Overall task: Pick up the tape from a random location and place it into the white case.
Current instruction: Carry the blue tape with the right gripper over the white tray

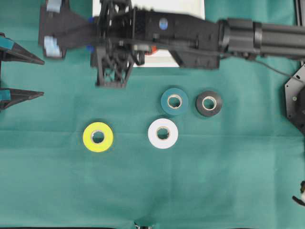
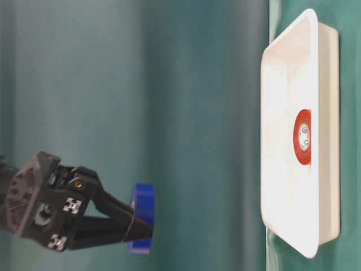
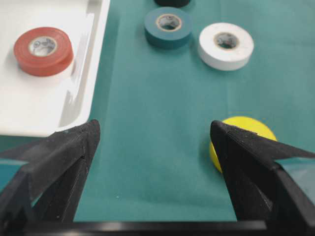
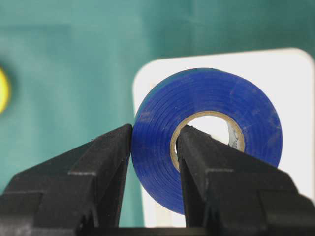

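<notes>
My right gripper (image 4: 155,129) is shut on a blue tape roll (image 4: 206,93), one finger through its core and one outside. In the table-level view the blue tape roll (image 2: 142,217) hangs well off the cloth, apart from the white case (image 2: 282,141). A red roll (image 2: 303,136) lies in the case. From overhead, my right gripper (image 1: 81,33) hovers by the left end of the white case (image 1: 190,7), which the arm mostly hides. My left gripper (image 1: 43,77) stands open at the left edge with nothing in it. In its own view the left gripper (image 3: 155,128) sits between the case (image 3: 49,98) and a yellow roll (image 3: 246,125).
On the green cloth lie a yellow roll (image 1: 98,136), a white roll (image 1: 163,133), a teal roll (image 1: 174,101) and a black roll (image 1: 208,103). The right arm spans the top of the table. A black arm base (image 1: 295,95) stands at the right edge.
</notes>
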Robot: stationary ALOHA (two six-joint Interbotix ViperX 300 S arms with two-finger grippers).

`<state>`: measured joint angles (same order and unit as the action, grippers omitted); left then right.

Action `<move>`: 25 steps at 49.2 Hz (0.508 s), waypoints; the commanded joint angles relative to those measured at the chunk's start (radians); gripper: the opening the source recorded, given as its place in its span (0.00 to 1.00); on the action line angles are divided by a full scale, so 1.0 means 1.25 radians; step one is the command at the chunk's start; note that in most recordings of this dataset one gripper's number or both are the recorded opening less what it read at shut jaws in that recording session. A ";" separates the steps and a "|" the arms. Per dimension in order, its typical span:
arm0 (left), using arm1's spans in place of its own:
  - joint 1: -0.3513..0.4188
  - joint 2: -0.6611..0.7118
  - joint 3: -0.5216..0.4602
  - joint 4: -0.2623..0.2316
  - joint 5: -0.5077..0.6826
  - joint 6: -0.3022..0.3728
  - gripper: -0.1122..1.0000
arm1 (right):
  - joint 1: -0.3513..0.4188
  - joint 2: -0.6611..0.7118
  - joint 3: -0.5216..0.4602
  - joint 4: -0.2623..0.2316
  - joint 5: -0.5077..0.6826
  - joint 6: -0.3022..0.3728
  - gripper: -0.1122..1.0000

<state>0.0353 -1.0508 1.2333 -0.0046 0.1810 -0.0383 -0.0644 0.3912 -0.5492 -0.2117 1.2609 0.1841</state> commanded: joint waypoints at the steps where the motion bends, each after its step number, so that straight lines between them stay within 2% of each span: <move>1: 0.002 0.007 -0.007 -0.001 -0.004 -0.001 0.98 | -0.029 -0.045 -0.023 -0.004 -0.009 -0.002 0.39; 15: 0.002 0.007 -0.007 -0.001 -0.004 -0.001 0.98 | -0.130 -0.045 -0.023 -0.004 -0.011 -0.002 0.39; 25: 0.002 0.007 -0.006 -0.001 -0.002 -0.001 0.98 | -0.168 -0.045 -0.023 -0.004 -0.010 -0.002 0.39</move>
<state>0.0353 -1.0508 1.2333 -0.0046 0.1810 -0.0383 -0.2684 0.3912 -0.5492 -0.2117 1.2533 0.1810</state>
